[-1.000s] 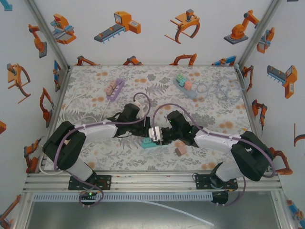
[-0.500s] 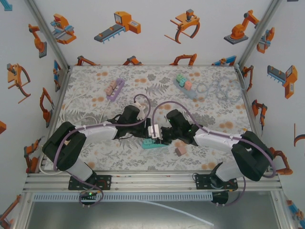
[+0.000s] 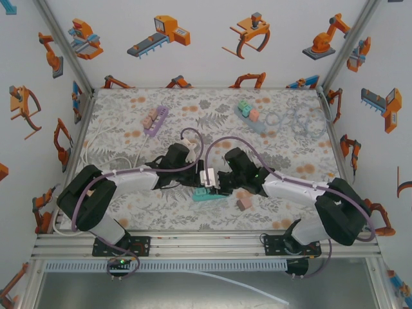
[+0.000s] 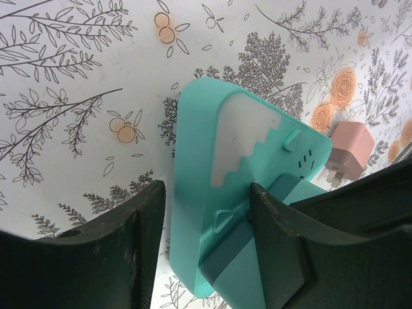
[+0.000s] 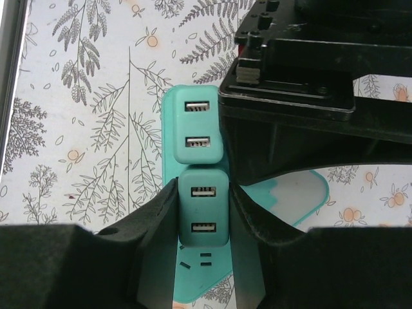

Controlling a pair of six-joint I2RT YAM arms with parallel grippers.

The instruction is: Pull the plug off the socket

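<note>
Basically, left claw clamped the teal socket strip to brace it while right claw gripped the plug for pulling.

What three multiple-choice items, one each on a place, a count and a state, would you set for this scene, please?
1. Where does the loose pink plug lie?
A. on the table by the strip
B. in the left gripper
C. on top of the strip

2. How many teal plugs stand on the strip?
A. one
B. two
C. four

3. How is the right gripper?
A. open
B. shut on nothing
C. shut on a plug

Answers:
1 A: it rests on the table, apart from the strip.
2 B: the near plug and the far plug stand in a row.
3 C: its fingers clamp the near plug's sides.
</note>
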